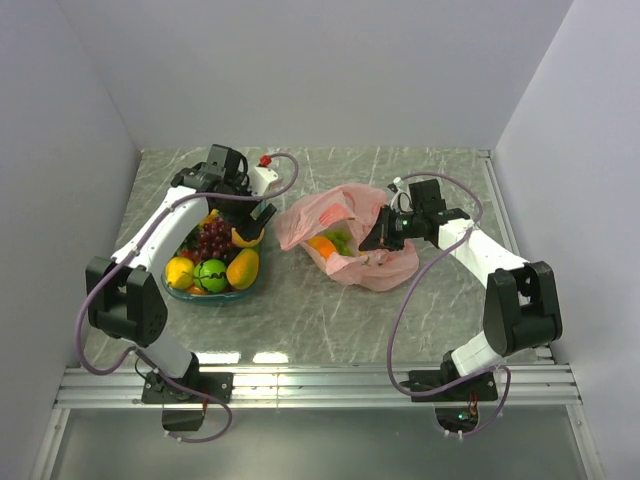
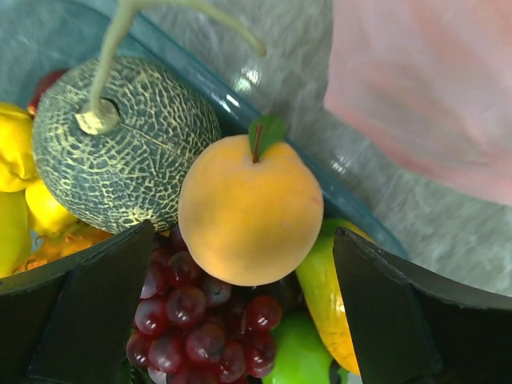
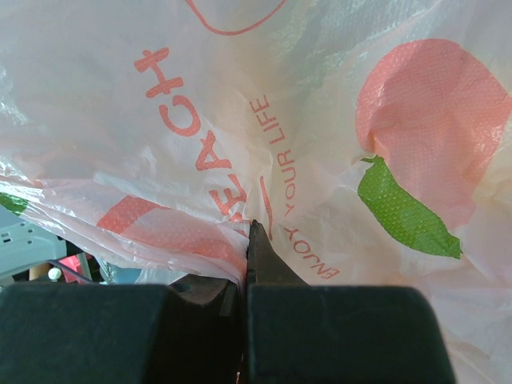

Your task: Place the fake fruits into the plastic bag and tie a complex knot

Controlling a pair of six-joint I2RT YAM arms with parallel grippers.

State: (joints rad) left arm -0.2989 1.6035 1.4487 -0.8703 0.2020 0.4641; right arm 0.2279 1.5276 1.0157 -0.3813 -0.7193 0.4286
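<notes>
A few fake fruits [image 1: 330, 243] sit in the plastic bag [image 1: 310, 215] that our clenched right end effector [image 3: 248, 240] pinches on the desk [image 1: 330, 320], most still wait in the tray [image 2: 232, 106] beneath our released left end effector [image 2: 240, 320], and the knot is not yet tied.

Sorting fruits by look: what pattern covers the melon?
The melon: dark green, pale netting; left wrist view.

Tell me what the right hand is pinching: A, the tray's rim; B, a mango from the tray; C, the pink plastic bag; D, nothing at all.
C: the right hand is shut on a fold of the pink plastic bag, whose printed film fills its wrist view.
</notes>
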